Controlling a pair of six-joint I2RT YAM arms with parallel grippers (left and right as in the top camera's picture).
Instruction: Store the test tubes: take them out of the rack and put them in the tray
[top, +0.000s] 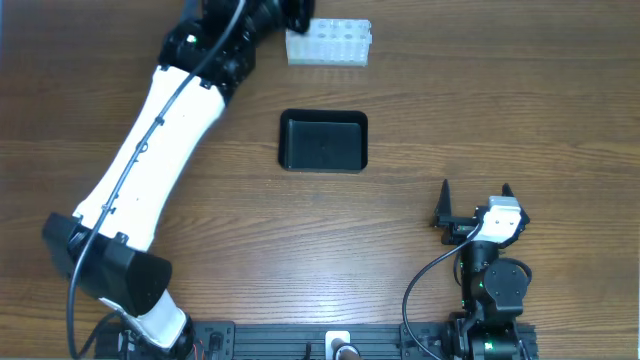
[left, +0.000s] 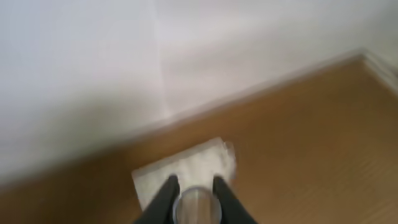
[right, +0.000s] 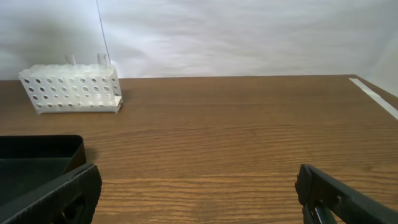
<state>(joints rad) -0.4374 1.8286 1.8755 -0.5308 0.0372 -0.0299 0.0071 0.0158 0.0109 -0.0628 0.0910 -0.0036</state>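
Your left gripper (left: 195, 186) is clamping a test tube (left: 198, 208) at the white rack (left: 186, 167) by the table's (top: 520, 100) far edge, your right gripper (top: 473, 205) is resting wide open near its base, the black tray (top: 323, 141) is lying between them

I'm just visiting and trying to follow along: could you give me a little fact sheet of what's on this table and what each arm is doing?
surface: wooden table
rack: white test tube rack at the far edge, tube tops sticking up
tray: black tray, empty, mid-table
left arm: left gripper over the rack, shut on a test tube
right arm: right gripper open, near its base, holding nothing
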